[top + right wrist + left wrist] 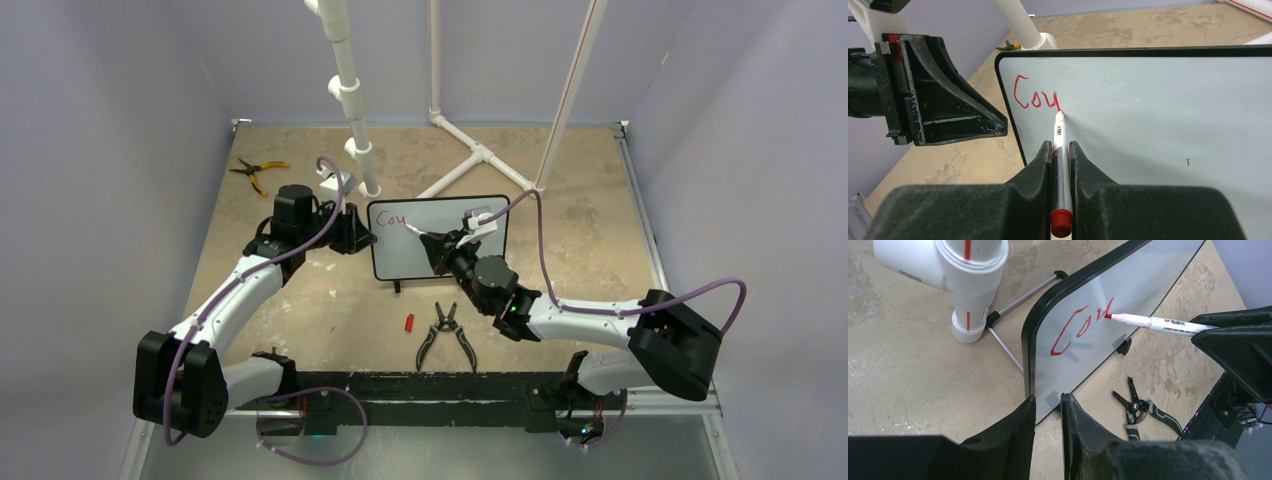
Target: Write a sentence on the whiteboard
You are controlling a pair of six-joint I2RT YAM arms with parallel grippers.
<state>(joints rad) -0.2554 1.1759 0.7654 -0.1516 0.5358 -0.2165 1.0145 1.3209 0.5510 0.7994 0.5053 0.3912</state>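
Note:
The whiteboard (425, 265) stands near the table's middle, on small feet. Red letters "Cou" (393, 217) are at its top left; they also show in the left wrist view (1073, 332) and the right wrist view (1035, 95). My right gripper (1060, 145) is shut on a white marker with a red end (1060, 150). The marker's tip touches the board right after the "u" (1109, 316). My left gripper (1048, 402) is nearly closed, and in the top view it sits at the board's left edge (360, 235).
Black wire strippers (447, 335) and a red marker cap (409, 323) lie in front of the board. Yellow pliers (255, 172) lie at the back left. A white PVC pipe stand (350, 100) rises just behind the board's left end. Walls enclose the table.

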